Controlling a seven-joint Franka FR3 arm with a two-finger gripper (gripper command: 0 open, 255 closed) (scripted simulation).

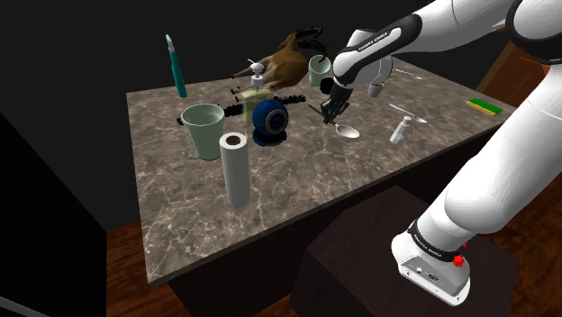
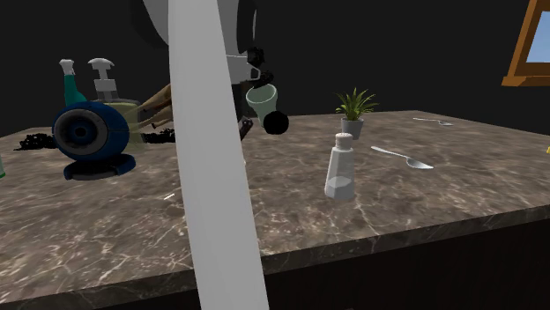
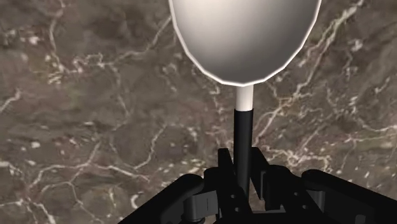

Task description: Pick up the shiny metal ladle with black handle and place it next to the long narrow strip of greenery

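My black gripper [image 3: 243,167] is shut on the thin black handle of the ladle [image 3: 245,38], whose pale shiny bowl lies just ahead of the fingers over the marble. In the shoulder view the gripper [image 1: 326,109] hangs low over the middle back of the table, and the ladle bowl [image 1: 347,131] sits at or just above the surface; I cannot tell if it touches. The dark strip of greenery [image 1: 232,107] lies behind a blue round object [image 1: 269,119], towards the shoulder view's left of the gripper. The strip's end [image 2: 35,140] also shows in the second exterior view.
On the marble table [image 1: 297,194] stand a white paper roll [image 1: 236,167], a pale green cup [image 1: 205,126], a soap dispenser [image 1: 258,86], a brown figure [image 1: 286,61], another cup [image 1: 320,68] and a white bottle [image 1: 401,131]. A spoon [image 1: 403,110] and green sponge [image 1: 484,106] lie nearby.
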